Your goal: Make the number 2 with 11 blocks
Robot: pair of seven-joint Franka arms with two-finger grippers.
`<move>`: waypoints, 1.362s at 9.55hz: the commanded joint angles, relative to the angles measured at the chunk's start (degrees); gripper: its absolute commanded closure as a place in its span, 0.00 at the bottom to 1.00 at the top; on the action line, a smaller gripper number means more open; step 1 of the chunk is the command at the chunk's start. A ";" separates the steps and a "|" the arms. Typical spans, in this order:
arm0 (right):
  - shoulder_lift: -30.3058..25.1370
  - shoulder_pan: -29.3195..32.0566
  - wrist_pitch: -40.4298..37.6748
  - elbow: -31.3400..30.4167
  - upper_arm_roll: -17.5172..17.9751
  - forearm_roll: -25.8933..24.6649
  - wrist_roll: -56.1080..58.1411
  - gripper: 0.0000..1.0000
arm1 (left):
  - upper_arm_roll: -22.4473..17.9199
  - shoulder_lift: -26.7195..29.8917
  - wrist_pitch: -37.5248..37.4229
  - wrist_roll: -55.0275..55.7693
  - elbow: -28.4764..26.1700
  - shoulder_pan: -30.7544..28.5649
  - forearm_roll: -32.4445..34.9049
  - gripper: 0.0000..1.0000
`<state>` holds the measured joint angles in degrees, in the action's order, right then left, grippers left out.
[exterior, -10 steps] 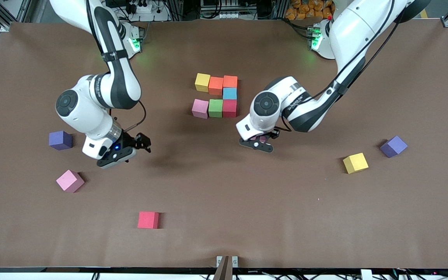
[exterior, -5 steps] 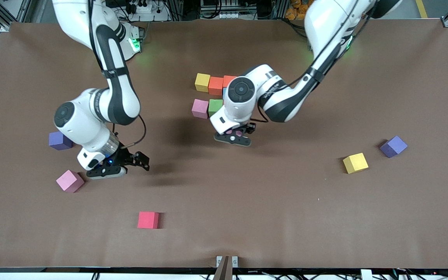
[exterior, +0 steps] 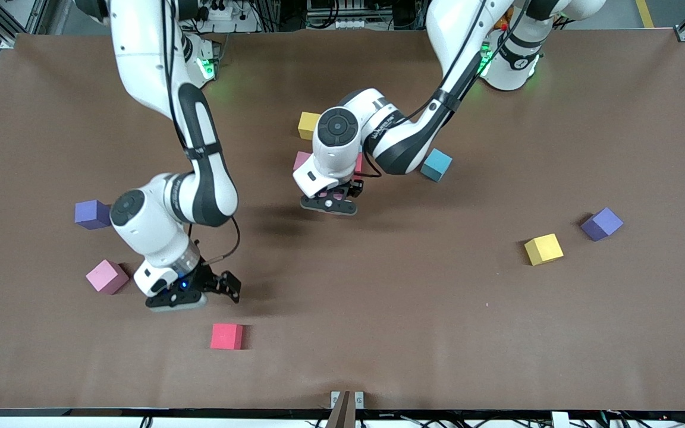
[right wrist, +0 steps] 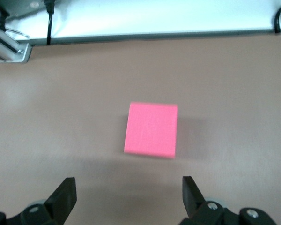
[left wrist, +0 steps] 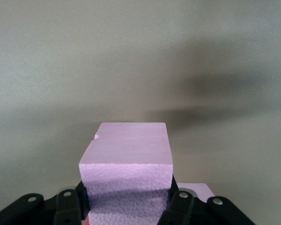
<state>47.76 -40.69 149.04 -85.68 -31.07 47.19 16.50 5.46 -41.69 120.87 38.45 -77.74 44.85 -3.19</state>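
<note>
We see the left pincer (exterior: 329, 202) clamped on a matte pink foam cube (left wrist: 126, 164), over the brown desk (exterior: 437, 309) beside the partly hidden block cluster (exterior: 308, 125). The right pincer (right wrist: 129, 199) hangs spread wide over a red foam cube (right wrist: 151, 129).

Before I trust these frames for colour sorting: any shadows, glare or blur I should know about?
Front view: sharp, evenly lit; soft shadows lie under both arms, green base-light glow on the table. Left wrist view: the pink block held in the left gripper is crisp, with dark shadow bands on the cloth above it. Right wrist view: the red block is slightly soft-edged; the right gripper stands open.
</note>
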 commanded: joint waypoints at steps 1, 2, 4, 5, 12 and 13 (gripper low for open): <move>9.00 4.29 0.99 12.53 0.74 0.01 -0.77 0.00 | -2.81 -2.42 -0.20 -1.27 3.82 2.51 -3.48 1.00; 10.06 6.13 0.99 14.73 2.40 -0.34 -0.77 0.00 | -3.95 -3.73 0.06 -1.27 5.13 3.74 -5.23 1.00; 11.64 8.08 2.65 15.72 4.17 -1.83 -0.85 0.00 | -8.86 -5.15 1.81 -1.27 6.98 7.60 -11.72 1.00; 12.70 8.09 4.84 15.72 4.96 -1.92 -0.85 0.00 | -10.01 -5.85 3.30 -1.27 7.07 8.92 -13.75 1.00; 14.64 8.96 5.74 16.42 7.69 -3.67 -6.92 0.00 | -10.91 -10.25 1.84 -2.23 10.32 12.10 -15.18 1.00; 14.90 9.49 6.00 16.51 7.69 -4.55 -6.92 0.00 | -10.91 -10.34 0.17 -2.24 11.02 12.19 -16.48 1.00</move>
<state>61.01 -33.12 154.66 -71.71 -24.39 45.09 11.27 -4.02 -50.82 123.82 37.68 -69.72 56.14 -17.13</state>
